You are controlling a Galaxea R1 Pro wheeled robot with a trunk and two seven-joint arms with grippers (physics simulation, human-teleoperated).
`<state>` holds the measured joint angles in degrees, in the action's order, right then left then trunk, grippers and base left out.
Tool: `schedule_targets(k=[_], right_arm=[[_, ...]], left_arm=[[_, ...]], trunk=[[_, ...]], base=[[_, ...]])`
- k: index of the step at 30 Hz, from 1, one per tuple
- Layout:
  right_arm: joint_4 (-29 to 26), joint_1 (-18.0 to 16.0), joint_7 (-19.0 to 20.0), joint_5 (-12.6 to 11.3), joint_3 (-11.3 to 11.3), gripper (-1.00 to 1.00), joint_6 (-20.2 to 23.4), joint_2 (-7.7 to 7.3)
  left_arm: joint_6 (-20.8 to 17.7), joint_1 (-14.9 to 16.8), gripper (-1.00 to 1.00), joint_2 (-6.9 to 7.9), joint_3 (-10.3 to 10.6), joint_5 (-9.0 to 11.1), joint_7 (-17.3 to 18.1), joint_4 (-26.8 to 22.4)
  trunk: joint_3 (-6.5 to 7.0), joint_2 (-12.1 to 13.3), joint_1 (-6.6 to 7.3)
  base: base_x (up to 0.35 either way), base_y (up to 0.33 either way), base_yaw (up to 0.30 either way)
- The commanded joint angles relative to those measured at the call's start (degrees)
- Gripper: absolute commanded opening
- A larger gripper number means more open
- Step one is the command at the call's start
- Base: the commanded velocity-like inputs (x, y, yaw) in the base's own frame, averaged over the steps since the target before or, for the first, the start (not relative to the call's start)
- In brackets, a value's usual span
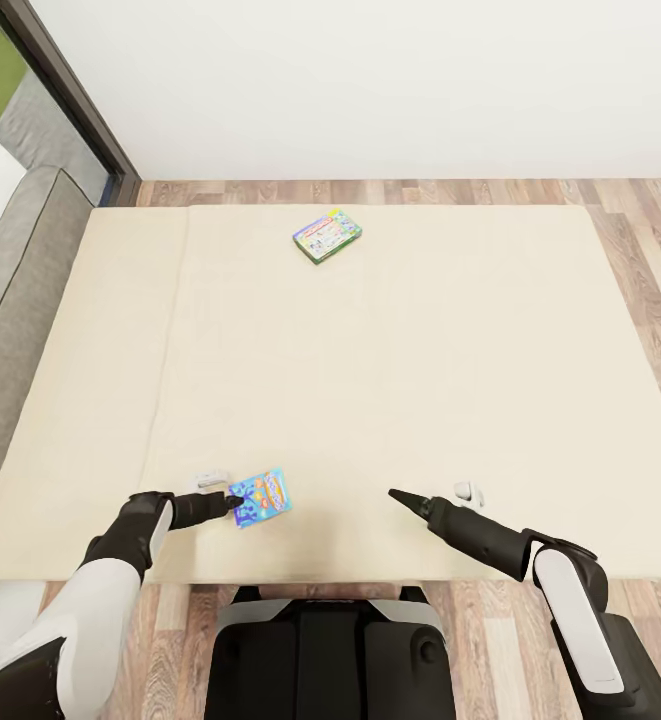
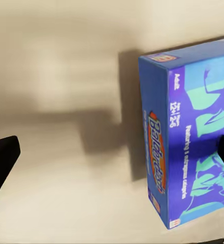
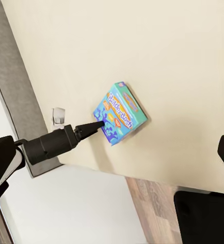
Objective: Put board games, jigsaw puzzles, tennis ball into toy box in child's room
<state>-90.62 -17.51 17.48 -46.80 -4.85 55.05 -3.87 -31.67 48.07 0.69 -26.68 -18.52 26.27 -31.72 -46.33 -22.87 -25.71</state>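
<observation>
Two board games lie on the bed [image 1: 530,400]: the blue board game [image 1: 261,497] at lower left is met by the left gripper [image 1: 236,503], whose jaws are spread with one edge between them. It is judged light, stiff and slick, best pinched across its thin sides. The right gripper [image 1: 398,495] is open.

Your head camera is looking steeply down over the bed [image 1: 420,380]; both wrist cameras are sharing its blue board game [image 3: 121,113], left closest.

In the left wrist view, the picture's edge is cutting off the blue board game [image 2: 193,137], and its lettering is blurring. The far board game [image 1: 327,236] is showing print too small to read. The bed [image 1: 390,380] is ending ahead of the robot's body at its near edge.
</observation>
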Motion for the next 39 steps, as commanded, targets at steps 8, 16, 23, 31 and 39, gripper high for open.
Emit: schedule_targets(k=[8,16,23,31,39], right_arm=[[0.0,0.0,0.5,0.5,-0.1,1.00,0.2,0.00],[0.0,-0.1,0.5,0.5,-0.1,1.00,0.2,0.00],[0.0,-0.1,0.5,0.5,-0.1,1.00,0.2,0.00],[0.0,-0.1,0.5,0.5,-0.1,1.00,0.2,0.00],[1.3,-0.1,-0.3,1.2,-0.5,1.00,-1.3,0.15]], left_arm=[[0.3,0.0,1.00,-4.12,-0.5,-0.6,0.7,0.1],[0.3,0.0,1.00,-4.12,-0.5,-0.6,0.7,0.1],[0.3,0.0,1.00,-4.12,-0.5,-0.6,0.7,0.1],[0.3,0.0,1.00,-4.12,-0.5,-0.6,0.7,0.1],[2.2,1.3,1.00,-5.18,-0.5,-0.6,-0.5,1.0]], trunk=[[0.00,-0.1,-0.07],[0.62,-0.1,-0.07],[0.77,-0.1,-0.07],[0.78,-0.1,-0.07],[0.79,-0.1,-0.07]], base=[[0.000,-0.101,0.000],[0.000,-0.005,0.000],[0.000,0.000,0.000],[0.000,-0.026,0.000],[0.000,-0.020,0.000]])
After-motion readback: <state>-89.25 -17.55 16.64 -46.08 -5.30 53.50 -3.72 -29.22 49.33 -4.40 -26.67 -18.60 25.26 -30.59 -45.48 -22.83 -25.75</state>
